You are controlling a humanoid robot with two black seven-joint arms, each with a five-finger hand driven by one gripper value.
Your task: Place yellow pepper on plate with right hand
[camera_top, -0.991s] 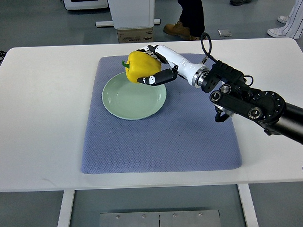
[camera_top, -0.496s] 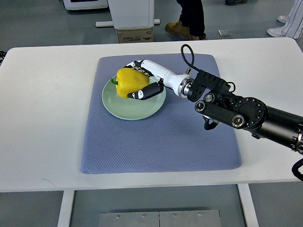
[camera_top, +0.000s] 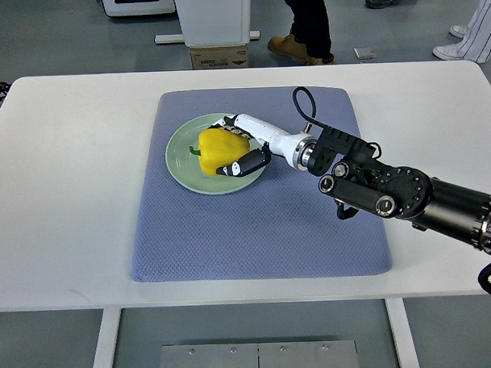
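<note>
The yellow pepper [camera_top: 220,149] lies on the pale green plate [camera_top: 182,159], which sits on the blue-grey mat [camera_top: 255,224]. Its green stem points left. My right hand [camera_top: 238,144] is still curled around the pepper, with white fingers behind it and a black-tipped thumb in front. The right arm [camera_top: 391,191] reaches in from the right edge across the mat. No left arm shows.
The mat lies in the middle of a white table [camera_top: 68,182]. Beyond the table's far edge stand a white machine base [camera_top: 213,19] with a cardboard box, and people's legs and shoes [camera_top: 293,47].
My right hand carried the pepper left and down from the plate's far rim onto the plate. The arm lowered with it.
</note>
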